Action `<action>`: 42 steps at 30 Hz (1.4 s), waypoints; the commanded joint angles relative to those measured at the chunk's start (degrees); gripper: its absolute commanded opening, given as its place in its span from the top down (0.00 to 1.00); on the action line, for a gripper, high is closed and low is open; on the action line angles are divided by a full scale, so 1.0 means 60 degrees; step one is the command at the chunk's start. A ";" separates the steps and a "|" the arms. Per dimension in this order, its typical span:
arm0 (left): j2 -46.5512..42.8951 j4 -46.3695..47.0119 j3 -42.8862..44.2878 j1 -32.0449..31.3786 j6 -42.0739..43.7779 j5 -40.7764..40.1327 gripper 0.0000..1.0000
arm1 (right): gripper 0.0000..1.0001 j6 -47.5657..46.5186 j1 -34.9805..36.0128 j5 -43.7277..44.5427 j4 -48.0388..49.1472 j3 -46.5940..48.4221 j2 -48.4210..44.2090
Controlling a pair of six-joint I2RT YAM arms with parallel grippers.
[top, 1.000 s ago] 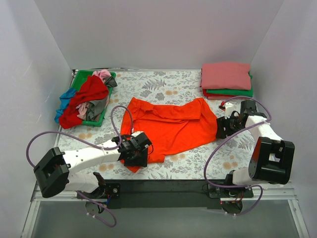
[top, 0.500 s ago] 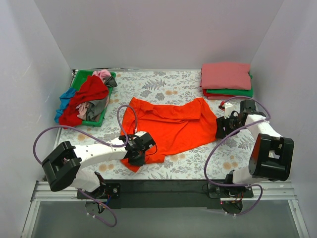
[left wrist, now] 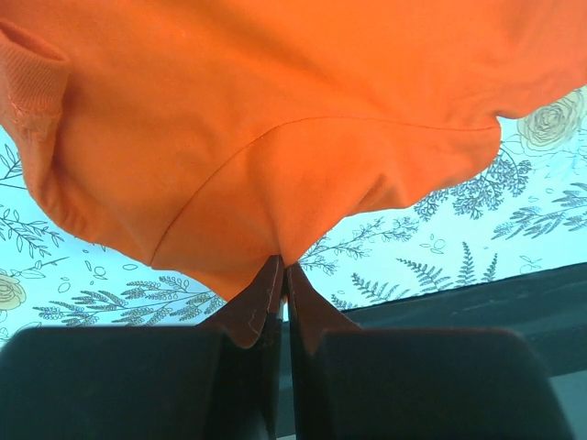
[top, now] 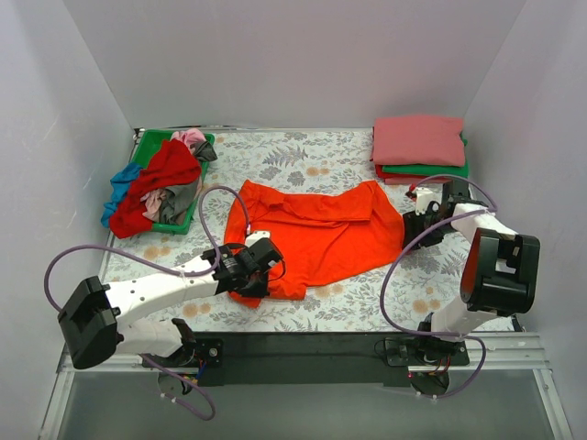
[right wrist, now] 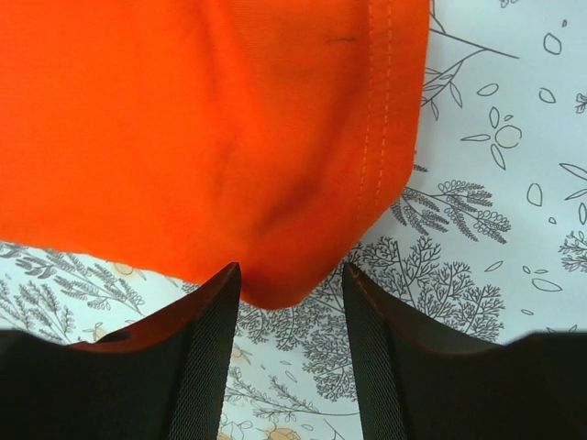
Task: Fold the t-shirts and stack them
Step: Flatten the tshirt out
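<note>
Orange-red t-shirt (top: 321,234), newly in left hand (left wrist: 283,275)

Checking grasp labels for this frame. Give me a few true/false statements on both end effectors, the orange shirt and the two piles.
1. The left end effector is shut on the near edge of the orange shirt. True.
2. The right end effector is clamped on that shirt. False: its jaws stand apart, with the shirt's corner between them.
3. The folded stack at the far right has a pink shirt on top. True.
4. The green tray is empty. False: it is heaped with loose shirts.
5. The orange shirt is already folded. False: it lies spread out and wrinkled.
</note>
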 commanded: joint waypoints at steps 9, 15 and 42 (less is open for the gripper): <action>-0.1977 -0.0040 0.1442 -0.0019 0.0299 -0.0573 1.00 | 0.99 -0.0212 -0.0050 -0.0475 -0.0492 0.1089 -0.1289; -0.3721 0.0926 0.2614 -0.0005 0.1353 -0.0923 1.00 | 0.99 -0.1178 -0.0036 -0.1178 -0.1695 0.3165 -0.3488; -0.2641 0.2462 0.4151 0.0724 0.3794 -0.3049 1.00 | 0.99 -0.0479 0.0256 -0.1793 -0.1960 0.5943 -0.2003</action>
